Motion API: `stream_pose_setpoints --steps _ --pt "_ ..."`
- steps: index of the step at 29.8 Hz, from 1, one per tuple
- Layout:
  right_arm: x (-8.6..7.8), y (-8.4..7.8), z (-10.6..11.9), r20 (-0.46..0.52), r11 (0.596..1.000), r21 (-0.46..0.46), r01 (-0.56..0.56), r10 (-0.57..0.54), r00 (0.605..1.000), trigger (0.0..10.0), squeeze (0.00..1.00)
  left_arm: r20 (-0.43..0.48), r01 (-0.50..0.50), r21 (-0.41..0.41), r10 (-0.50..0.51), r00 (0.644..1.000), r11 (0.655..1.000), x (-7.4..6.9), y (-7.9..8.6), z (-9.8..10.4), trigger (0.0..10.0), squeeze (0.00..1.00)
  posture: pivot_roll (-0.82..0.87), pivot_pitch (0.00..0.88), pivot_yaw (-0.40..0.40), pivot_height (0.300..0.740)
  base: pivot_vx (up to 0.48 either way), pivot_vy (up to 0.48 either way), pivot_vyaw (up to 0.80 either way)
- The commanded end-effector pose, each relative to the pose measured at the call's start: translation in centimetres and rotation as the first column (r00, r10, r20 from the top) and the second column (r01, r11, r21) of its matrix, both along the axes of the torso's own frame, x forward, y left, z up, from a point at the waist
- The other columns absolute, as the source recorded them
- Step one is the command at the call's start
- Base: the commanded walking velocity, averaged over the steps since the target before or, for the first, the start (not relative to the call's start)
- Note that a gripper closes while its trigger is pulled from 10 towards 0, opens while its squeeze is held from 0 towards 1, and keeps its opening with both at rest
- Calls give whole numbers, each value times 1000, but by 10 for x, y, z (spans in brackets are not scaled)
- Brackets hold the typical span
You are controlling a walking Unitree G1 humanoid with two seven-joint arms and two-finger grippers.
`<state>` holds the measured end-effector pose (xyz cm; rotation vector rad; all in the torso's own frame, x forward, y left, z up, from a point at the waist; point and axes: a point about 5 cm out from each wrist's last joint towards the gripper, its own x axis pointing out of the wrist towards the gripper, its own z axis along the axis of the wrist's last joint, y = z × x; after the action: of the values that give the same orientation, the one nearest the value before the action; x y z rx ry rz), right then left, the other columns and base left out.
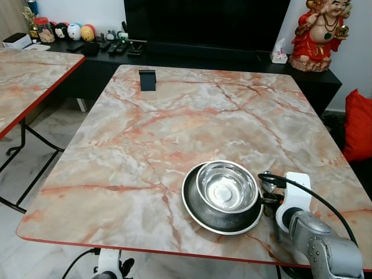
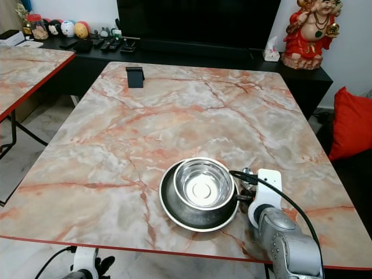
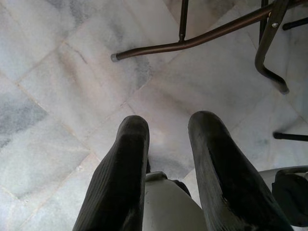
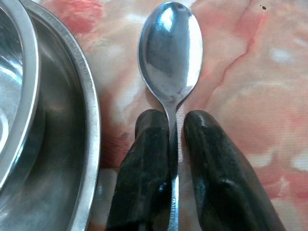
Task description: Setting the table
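Marble-patterned table (image 1: 174, 128): pink-veined top; place setting sits near its front right edge.
Dark round steel plate (image 1: 218, 218): already laid flat on the table.
Shiny steel bowl (image 1: 226, 187): already set inside the plate.
Polished steel spoon (image 4: 171, 53): already released; bowl end lies just beside the plate rim, on the tabletop.
Right gripper (image 4: 175, 144): jaws slightly open around the spoon handle, one finger each side.
Left gripper (image 3: 166, 159): hangs idle over the floor, jaws apart.
Progress: judged nearly complete; gripper withdrawal remains.
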<state>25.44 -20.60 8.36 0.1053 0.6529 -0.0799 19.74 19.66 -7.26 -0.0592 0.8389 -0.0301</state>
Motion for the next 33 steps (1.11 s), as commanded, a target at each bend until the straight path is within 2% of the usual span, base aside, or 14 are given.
stream_pose_setpoints --steps 1,10,11,13,14,27,30,33 --pt "3 -3 3 13 1000 -6 10 -10 1000 10000 608 -8 4 -6 -4 1000 1000 -1 -1 -1 10000 0 -25 0 -72 727 0 0 0" --pt "3 -2 3 12 1000 -5 7 -7 1000 10000 596 -16 1 -6 -1 1000 1000 -3 -1 -2 10000 0 -25 0 -72 727 0 0 0" --pt "3 -2 3 14 1000 -4 7 -7 1000 10000 545 -20 1 -6 -1 1000 1000 -4 -1 -3 10000 0 -25 0 -72 727 0 0 0" --pt "3 -2 3 15 1000 -4 7 -7 1000 10000 545 -22 0 -6 -1 1000 1000 -5 -2 -3 10000 0 -25 0 -72 727 0 0 0" --pt "4 -2 4 20 1000 -6 11 -10 1000 10000 8 -26 0 -6 0 1000 1000 -5 -2 -3 10000 0 -26 0 -72 727 0 0 0" --pt "10 -4 15 91 999 30 42 -45 995 10000 0 -49 -12 2 12 999 1000 -11 6 -5 10000 0 -26 0 -70 727 0 0 0" --pt "14 -6 21 149 997 31 64 -68 986 10000 0 -50 -12 2 12 999 1000 -11 6 -5 10000 0 -26 0 -70 727 0 0 0" --pt "20 -11 36 284 996 3 89 -86 955 10000 0 -51 -12 3 13 999 1000 -11 7 -5 10000 0 -27 0 -68 727 0 0 0"
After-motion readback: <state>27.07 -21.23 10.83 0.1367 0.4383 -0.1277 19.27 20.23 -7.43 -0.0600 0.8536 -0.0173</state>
